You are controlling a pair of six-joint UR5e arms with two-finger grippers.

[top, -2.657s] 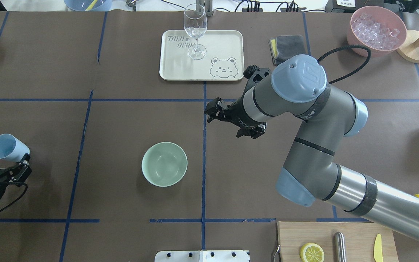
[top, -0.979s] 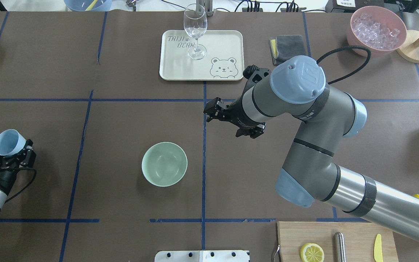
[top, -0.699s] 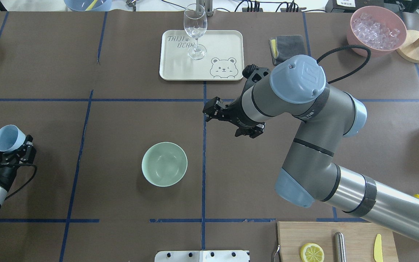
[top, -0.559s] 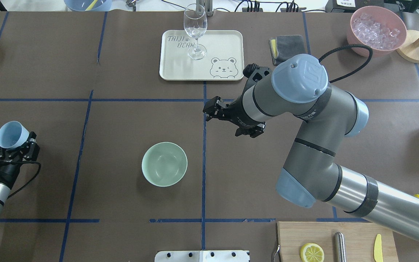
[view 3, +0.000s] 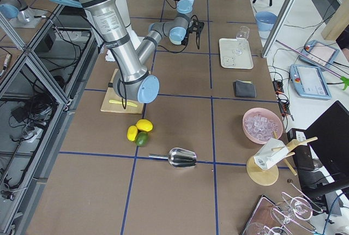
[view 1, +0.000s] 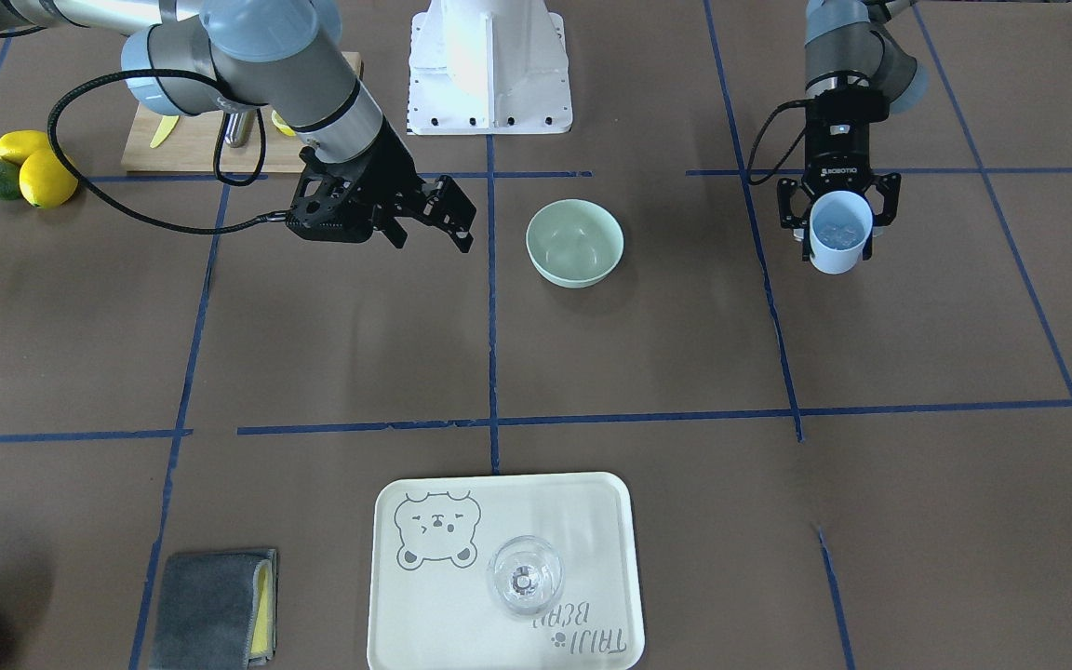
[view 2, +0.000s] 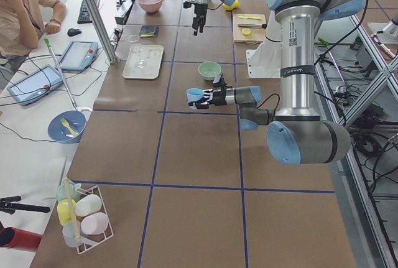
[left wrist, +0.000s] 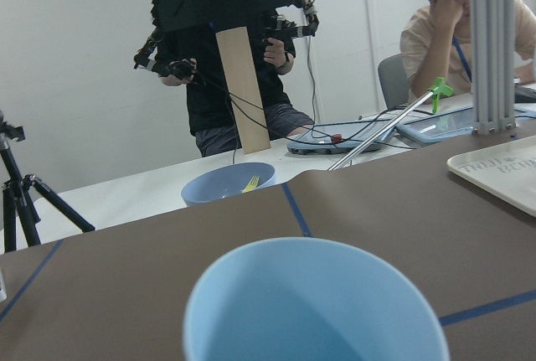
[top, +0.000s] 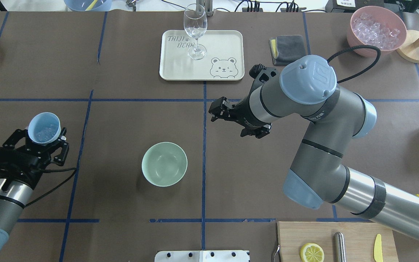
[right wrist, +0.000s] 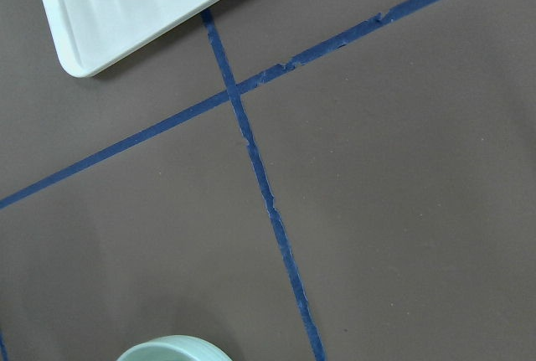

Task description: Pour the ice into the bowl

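You will find the left gripper (top: 44, 140) clamped on the upright cup (top: 54, 120), ice (top: 44, 130) inside, well apart from the bowl (top: 164, 164). Right gripper (view 1: 434, 237): jaws apart, near the bowl.

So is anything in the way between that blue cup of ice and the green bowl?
Nothing visible is. The left gripper holds the cup, with the ice in it, to one side of the bowl. Only brown table and a tape line lie between them. The right gripper hangs open beyond the bowl's other side.
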